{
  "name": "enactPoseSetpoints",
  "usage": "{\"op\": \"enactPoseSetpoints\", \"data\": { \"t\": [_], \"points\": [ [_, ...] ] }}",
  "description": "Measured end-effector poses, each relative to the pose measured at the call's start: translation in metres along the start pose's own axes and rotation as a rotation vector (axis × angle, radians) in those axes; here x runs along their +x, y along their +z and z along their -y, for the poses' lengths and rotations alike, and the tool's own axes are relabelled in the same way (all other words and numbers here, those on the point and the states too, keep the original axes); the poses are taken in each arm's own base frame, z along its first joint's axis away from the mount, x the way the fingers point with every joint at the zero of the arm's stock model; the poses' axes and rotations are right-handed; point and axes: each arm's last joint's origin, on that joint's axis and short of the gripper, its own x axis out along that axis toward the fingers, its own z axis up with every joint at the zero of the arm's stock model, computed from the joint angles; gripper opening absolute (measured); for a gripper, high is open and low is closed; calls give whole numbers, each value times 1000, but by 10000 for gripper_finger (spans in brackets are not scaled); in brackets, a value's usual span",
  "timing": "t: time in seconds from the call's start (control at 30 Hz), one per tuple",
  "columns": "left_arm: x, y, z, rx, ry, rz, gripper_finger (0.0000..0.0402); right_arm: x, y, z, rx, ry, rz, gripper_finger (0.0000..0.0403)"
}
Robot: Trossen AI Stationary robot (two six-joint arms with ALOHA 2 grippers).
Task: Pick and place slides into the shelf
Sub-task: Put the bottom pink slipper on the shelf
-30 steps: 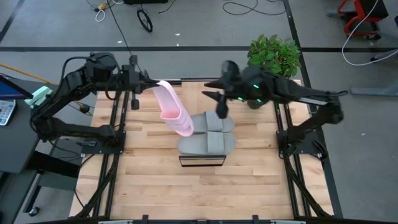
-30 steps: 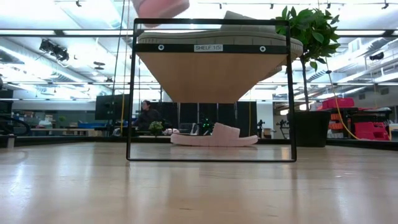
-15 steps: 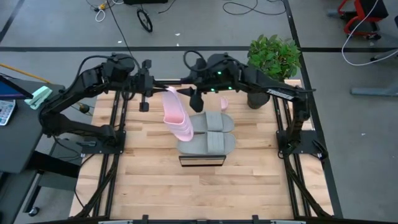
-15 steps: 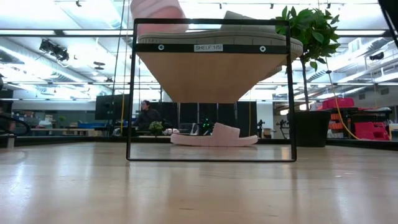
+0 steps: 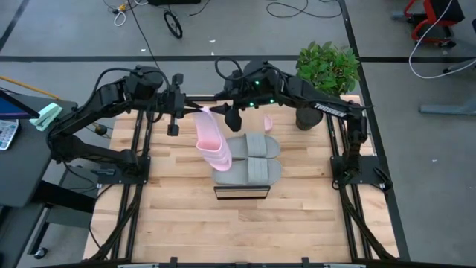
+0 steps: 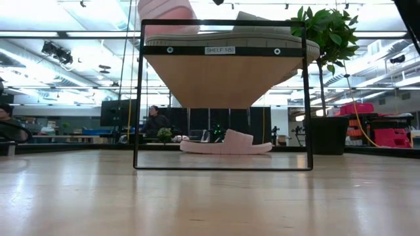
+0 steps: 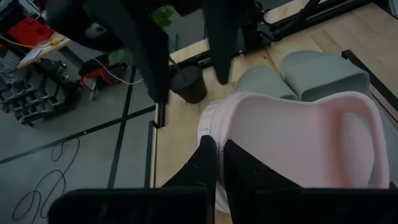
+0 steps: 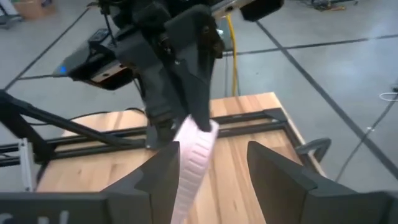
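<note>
A light pink slide [image 5: 208, 138] hangs slanted above the left side of the shelf [image 5: 242, 191], with my left gripper [image 5: 195, 110] shut on its upper end. My right gripper [image 8: 214, 149] is open, one finger on either side of that same end [image 8: 196, 155]; whether it touches I cannot tell. Two grey slides [image 5: 253, 147] [image 5: 249, 171] lie on their soles side by side on the shelf's top. A second pink slide [image 6: 226, 143] lies on the table under the shelf's top. My left gripper pinches the edge of the pink slide's upper end [image 7: 214, 121] between its two fingers, coming from the table's left and slanting a little downward. The slide slopes down away from the fingers to the shelf's top [image 6: 164, 26]; whether its lower end rests there I cannot tell.
A potted plant [image 5: 327, 67] stands at the table's far right corner, close behind my right arm. Bare wooden tabletop [image 5: 238, 231] lies in front of the shelf. People sit far off in the room beyond the table.
My right gripper has travelled toward the table's left along the far side and now stands at the pink slide's held end. My left gripper has shifted a little to the right; the slide's upper end has come with it, so the slide stands steeper, its lower end coming down a little too.
</note>
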Motion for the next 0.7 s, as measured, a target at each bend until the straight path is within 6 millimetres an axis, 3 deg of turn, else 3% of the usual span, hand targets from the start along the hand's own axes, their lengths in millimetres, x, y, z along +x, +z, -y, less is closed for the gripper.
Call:
{"op": "enactPoseSetpoints", "data": {
  "t": [0.2, 0.7],
  "points": [
    [0, 0, 0, 5, 2, 2, 12, 2, -1, -1, 34, 74, -8, 194],
    [0, 4, -2, 4, 23, 36, 18, 13, -6, 2, 56, 71, -24, 190]
  ]
}}
